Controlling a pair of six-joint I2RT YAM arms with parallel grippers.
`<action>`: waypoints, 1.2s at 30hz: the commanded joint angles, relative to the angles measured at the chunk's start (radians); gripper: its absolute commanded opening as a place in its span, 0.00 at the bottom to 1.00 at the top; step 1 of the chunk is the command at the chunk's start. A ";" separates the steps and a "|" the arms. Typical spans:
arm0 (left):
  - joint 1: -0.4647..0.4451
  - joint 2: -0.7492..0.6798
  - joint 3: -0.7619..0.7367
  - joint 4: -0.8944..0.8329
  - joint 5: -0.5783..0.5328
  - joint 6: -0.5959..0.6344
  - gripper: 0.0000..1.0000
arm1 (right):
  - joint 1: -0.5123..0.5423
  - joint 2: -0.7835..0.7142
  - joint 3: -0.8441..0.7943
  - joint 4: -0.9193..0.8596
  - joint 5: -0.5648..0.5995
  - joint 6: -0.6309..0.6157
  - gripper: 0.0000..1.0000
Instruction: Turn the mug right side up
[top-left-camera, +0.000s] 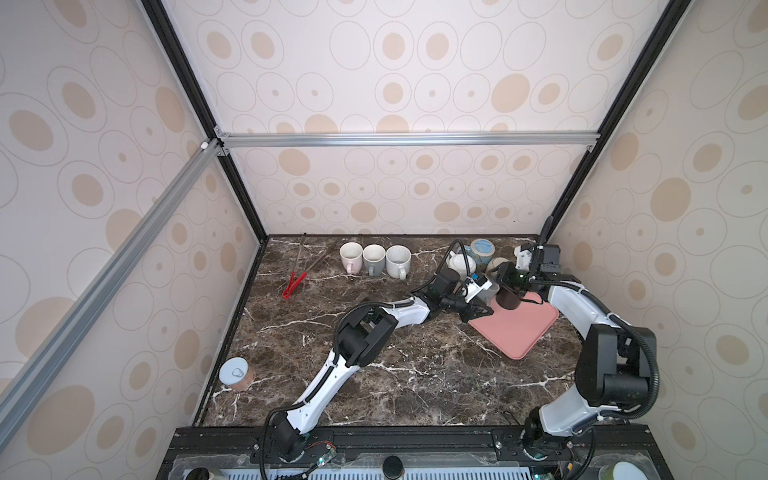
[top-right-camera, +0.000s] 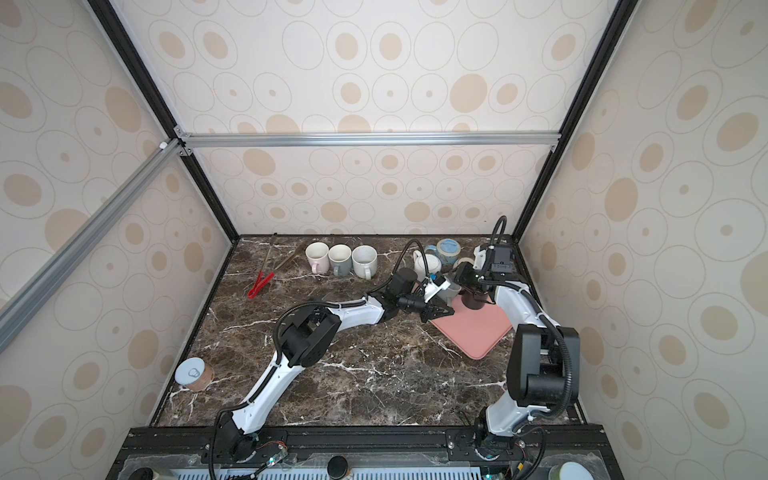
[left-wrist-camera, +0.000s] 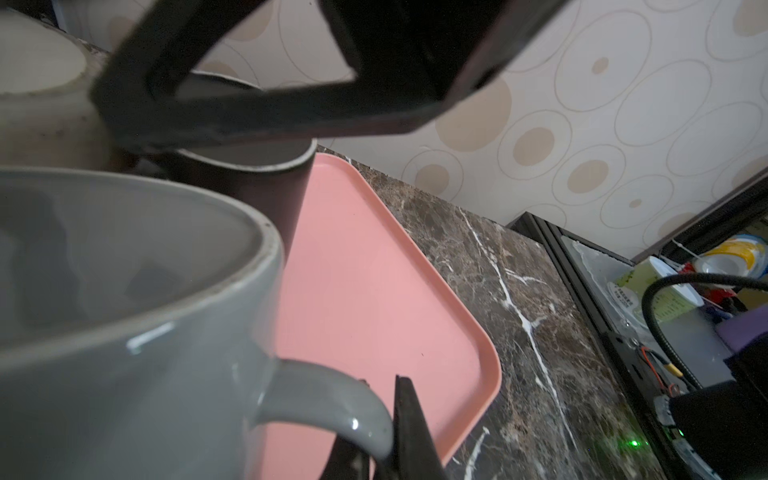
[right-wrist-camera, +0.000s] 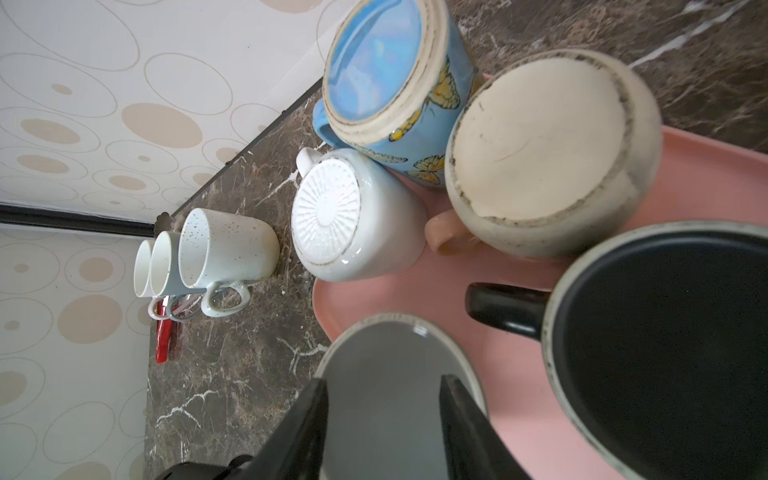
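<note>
A grey mug (left-wrist-camera: 145, 332) hangs mouth up and slightly tilted over the left corner of the pink tray (left-wrist-camera: 374, 291). I see into the grey mug (right-wrist-camera: 386, 357) in both wrist views. My left gripper (left-wrist-camera: 380, 386) is shut on its handle (left-wrist-camera: 332, 399). In a top view the left gripper (top-left-camera: 478, 311) reaches in from the left of the mug (top-left-camera: 490, 291). My right gripper (right-wrist-camera: 384, 380) hovers over the mug's mouth with its jaws apart, holding nothing. Whether the mug's base touches the tray is hidden.
A dark mug (top-left-camera: 509, 300) stands mouth up on the tray right beside the grey one. Blue (right-wrist-camera: 395, 83), white (right-wrist-camera: 345, 220) and beige (right-wrist-camera: 548, 153) mugs sit upside down behind. Three upright mugs (top-left-camera: 374, 259), red tongs (top-left-camera: 295, 282) and a can (top-left-camera: 237, 374) lie to the left.
</note>
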 joint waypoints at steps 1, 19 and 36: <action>0.011 -0.063 -0.078 0.135 0.017 -0.044 0.06 | 0.030 0.047 0.053 -0.047 -0.009 -0.065 0.47; 0.049 -0.250 -0.402 0.199 -0.174 -0.045 0.50 | 0.079 0.117 0.067 -0.167 0.090 -0.149 0.46; -0.224 -0.291 -0.247 -0.237 -0.966 -0.212 0.74 | 0.078 0.033 0.154 -0.283 0.125 -0.142 0.46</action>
